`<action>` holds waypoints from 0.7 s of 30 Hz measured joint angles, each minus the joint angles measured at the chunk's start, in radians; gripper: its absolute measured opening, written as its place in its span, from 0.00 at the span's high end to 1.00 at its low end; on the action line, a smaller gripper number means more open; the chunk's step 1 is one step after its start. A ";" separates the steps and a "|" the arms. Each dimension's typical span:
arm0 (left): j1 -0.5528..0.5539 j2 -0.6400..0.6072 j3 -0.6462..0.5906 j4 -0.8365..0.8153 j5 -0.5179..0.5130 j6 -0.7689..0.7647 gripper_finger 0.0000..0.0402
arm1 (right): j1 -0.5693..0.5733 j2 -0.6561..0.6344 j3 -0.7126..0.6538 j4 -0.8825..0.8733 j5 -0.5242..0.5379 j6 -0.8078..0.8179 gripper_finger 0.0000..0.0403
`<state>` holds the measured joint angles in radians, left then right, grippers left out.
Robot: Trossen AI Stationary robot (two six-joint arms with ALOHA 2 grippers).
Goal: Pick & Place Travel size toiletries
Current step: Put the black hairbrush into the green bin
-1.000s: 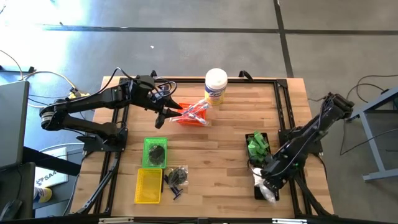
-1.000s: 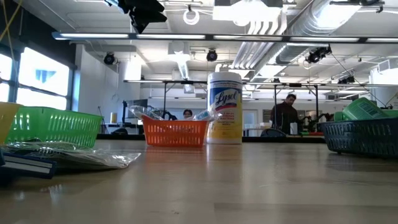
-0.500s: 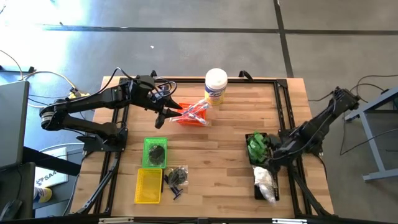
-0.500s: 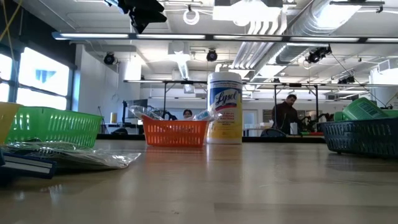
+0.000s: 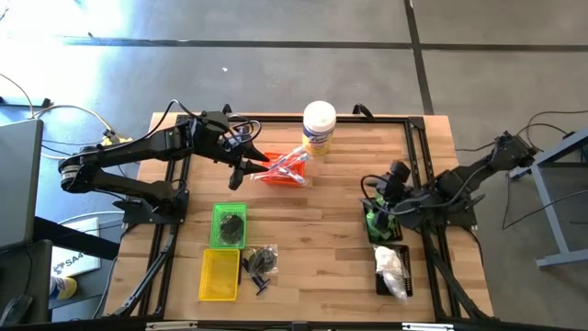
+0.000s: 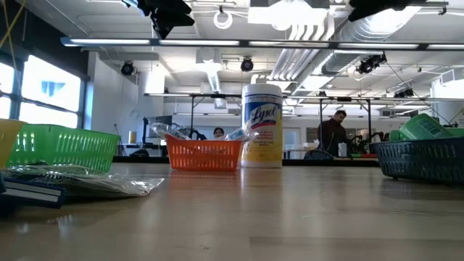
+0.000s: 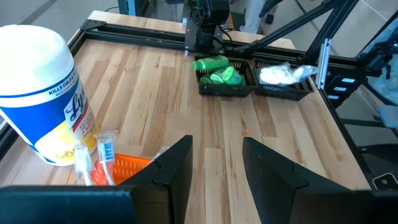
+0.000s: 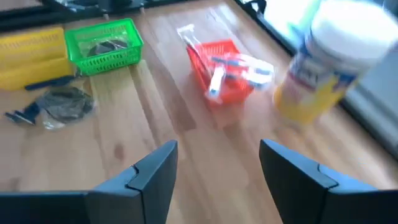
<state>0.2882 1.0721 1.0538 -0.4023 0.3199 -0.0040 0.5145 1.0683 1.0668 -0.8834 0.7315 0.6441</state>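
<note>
Both my grippers hold nothing. My right gripper [image 5: 384, 195] hangs right of centre in the high view, above the black tray [image 5: 379, 234] with the green bottles [image 5: 377, 219]; its fingers [image 8: 149, 177] stand wide apart with only bare wood between them. My left gripper [image 5: 241, 169] hangs at the upper left part of the table [image 5: 331, 239], just beside the orange tray [image 5: 276, 178]; its fingers [image 7: 176, 167] are also apart and empty. The pink-white sticks [image 5: 287, 165] lie in their clear wrap across the orange tray, next to the white canister [image 5: 319, 125]. White fluffy bits [image 5: 390, 267] in a clear bag fill a second black tray lower right. Small black pieces [image 5: 259, 262] lie on the wood at lower centre-left, near the green tray [image 5: 228, 225] and the yellow tray [image 5: 220, 275].
</note>
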 joint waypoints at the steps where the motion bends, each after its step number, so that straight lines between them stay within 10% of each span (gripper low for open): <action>1: 0.000 0.000 0.000 0.000 0.000 0.000 0.66 | -0.009 0.001 0.000 0.022 0.000 -0.060 0.45; 10: -0.005 0.000 -0.003 0.010 -0.025 -0.002 0.66 | -0.078 0.017 0.000 0.159 0.009 -0.333 0.51; 21: -0.190 0.009 -0.241 0.274 -0.155 -0.069 0.66 | -0.147 0.031 -0.131 0.347 0.152 -0.391 0.89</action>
<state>0.0982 1.0807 0.8132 -0.1279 0.1650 -0.0729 0.3672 1.0994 0.9362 -0.5366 0.8839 0.2531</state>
